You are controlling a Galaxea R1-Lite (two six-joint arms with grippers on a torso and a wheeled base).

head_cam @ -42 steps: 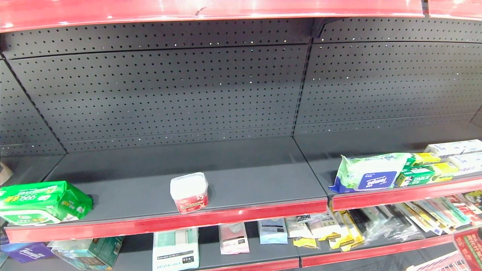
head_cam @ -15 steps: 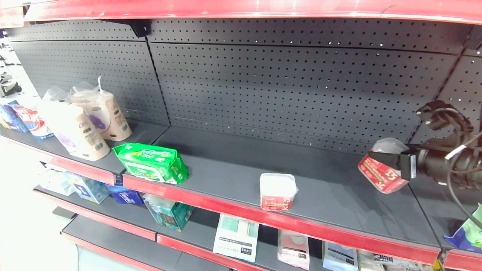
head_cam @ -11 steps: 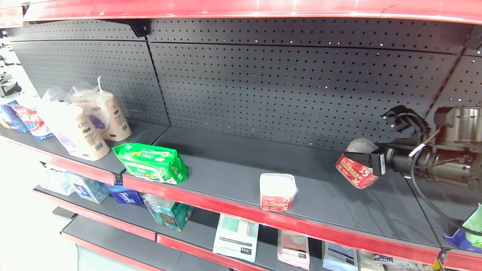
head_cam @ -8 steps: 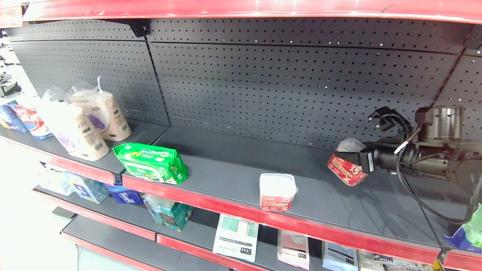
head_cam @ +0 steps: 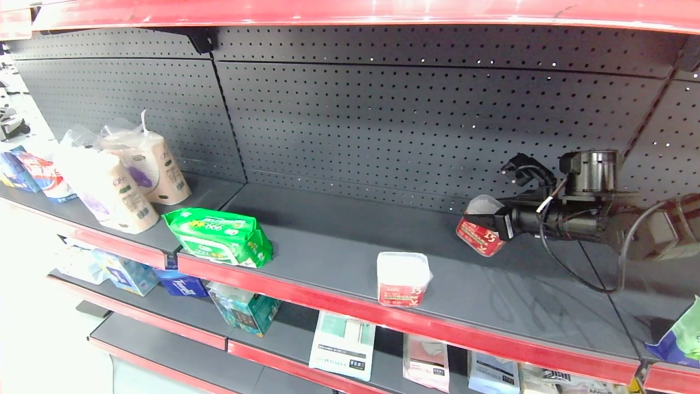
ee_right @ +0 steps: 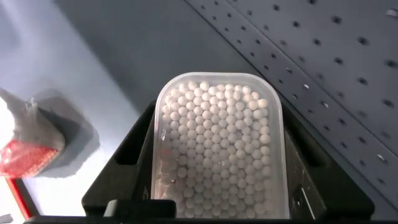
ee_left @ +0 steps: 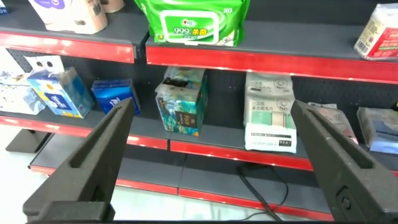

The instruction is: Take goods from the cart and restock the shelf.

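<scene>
Over the middle shelf (head_cam: 339,257), right of the placed tub (head_cam: 402,278) near its front edge, the right gripper (head_cam: 490,223) is holding a second tub (head_cam: 477,234) tilted, jaws clamped on it, not yet set down; the left gripper (ee_left: 211,107) is hanging with jaws apart.

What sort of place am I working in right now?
Most likely a shop aisle: a red-edged tiered shelf with a pegboard back, stocked with packaged goods such as the green wipes pack and tissue rolls.
</scene>
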